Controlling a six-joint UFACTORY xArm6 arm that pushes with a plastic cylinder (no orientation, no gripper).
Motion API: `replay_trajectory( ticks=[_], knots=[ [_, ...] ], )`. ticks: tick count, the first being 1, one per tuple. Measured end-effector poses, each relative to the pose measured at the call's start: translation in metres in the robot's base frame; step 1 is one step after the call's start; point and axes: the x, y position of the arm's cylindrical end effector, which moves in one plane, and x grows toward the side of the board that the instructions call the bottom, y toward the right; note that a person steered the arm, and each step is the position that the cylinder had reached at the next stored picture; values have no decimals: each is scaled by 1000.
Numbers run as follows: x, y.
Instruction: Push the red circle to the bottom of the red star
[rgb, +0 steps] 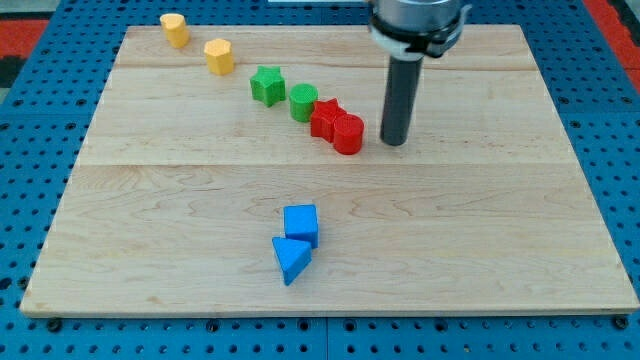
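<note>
A wooden board (480, 230) carries the blocks. My tip (393, 141) stands just to the view's right of the red circle (348, 134), holding nothing. That circle touches the red star (326, 117) at its lower right.

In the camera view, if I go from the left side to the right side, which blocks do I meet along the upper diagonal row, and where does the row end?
Yellow block → second yellow block → green star → green circle → red star → red circle → my tip, just right of the red circle.
</note>
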Motion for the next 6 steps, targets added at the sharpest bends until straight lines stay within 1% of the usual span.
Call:
replay_trajectory(
  ticks=[1,2,4,5,6],
  knots=[
    [-26,-39],
    [-36,-46],
    [22,-60],
    [33,-25],
    [58,-27]
  ],
)
